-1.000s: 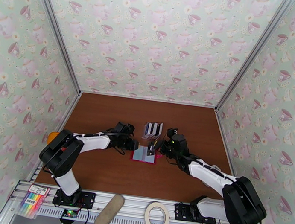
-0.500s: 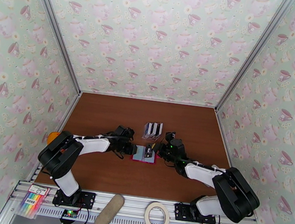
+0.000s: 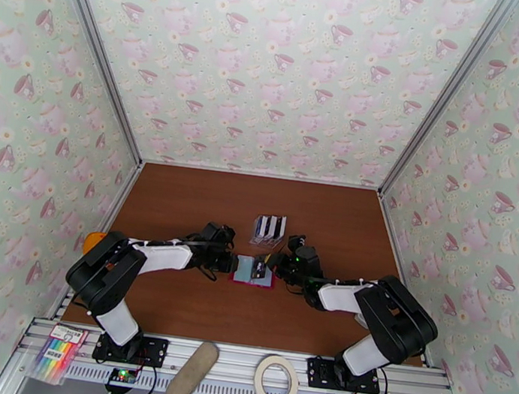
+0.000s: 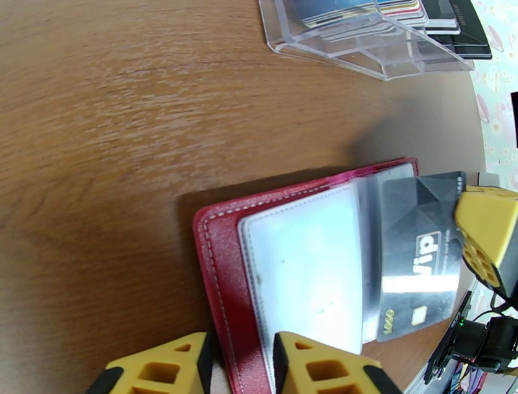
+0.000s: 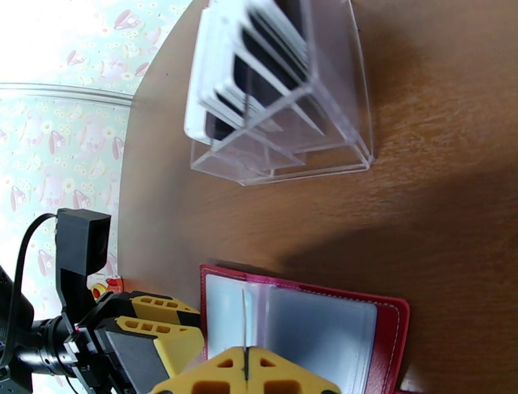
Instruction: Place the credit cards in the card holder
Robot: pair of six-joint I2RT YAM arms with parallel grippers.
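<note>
Clenched on the black VIP card [image 4: 414, 253], right tool [image 5: 245, 355] has nosed it to the card holder [image 4: 217, 259] ahead for insertion; left tool [image 4: 243, 347] narrows (grip unclear).

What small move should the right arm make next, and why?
Probably slide the black card a little deeper into the clear sleeve of the card holder. The right gripper is shut on it, and most of it lies outside the sleeve; the left gripper straddles the holder's edge.
</note>
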